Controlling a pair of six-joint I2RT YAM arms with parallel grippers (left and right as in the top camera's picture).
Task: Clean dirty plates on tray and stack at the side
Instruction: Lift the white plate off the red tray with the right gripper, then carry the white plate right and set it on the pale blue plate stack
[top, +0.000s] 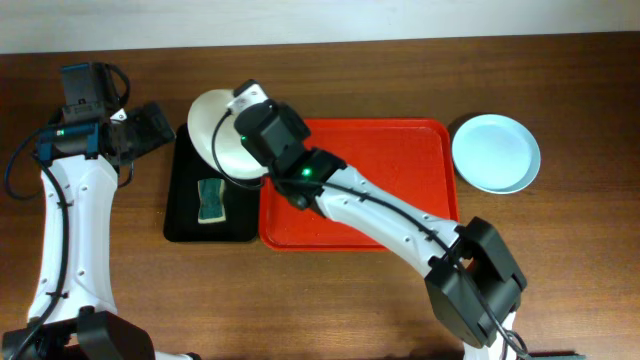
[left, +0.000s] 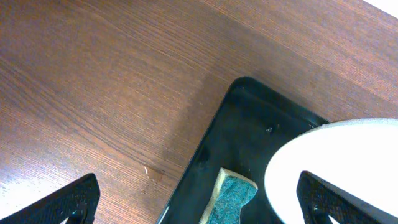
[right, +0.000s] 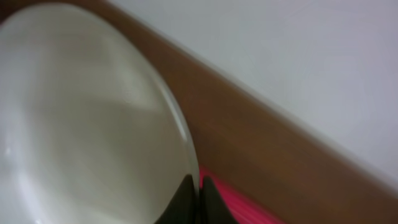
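Overhead. Holding the left tool (top: 158, 128) spread wide at 10 o'clock of the frame, gripping nothing, hovering just beside the 11 o'clock corner of the black tray (top: 190, 225). Pinching the white plate (top: 212, 135) by its rim with the right tool (top: 240, 108), jaws closed on it. Carrying that plate tilted over the 12 o'clock end of the black tray, so that it is showing as an oval with its long axis running about 11 to 5 o'clock. Hiding the plate's 3 o'clock edge under the right arm (top: 400, 225); not showing whether the plate is touching the black tray. Showing a sponge (top: 211, 200) lying in the black tray at 6 o'clock of the plate, the red tray (top: 400, 160) just beside the black one on its 3 o'clock side, and the light blue plate (top: 495, 152) lying flat on the tabletop (top: 560, 280) just off the red tray's 2 o'clock corner.

Left wrist. Looking down between two dark fingers (left: 71, 202) standing far apart at 7 and 5 o'clock, clasping nothing. Cutting off the white plate at the 4 o'clock edge and the sponge at 6 o'clock.

Right wrist. Clamping the plate's rim at 6 o'clock, jaws pressed together. Blurring everything; showing only a red sliver of tray, brown tabletop and a pale wall (right: 298, 62).
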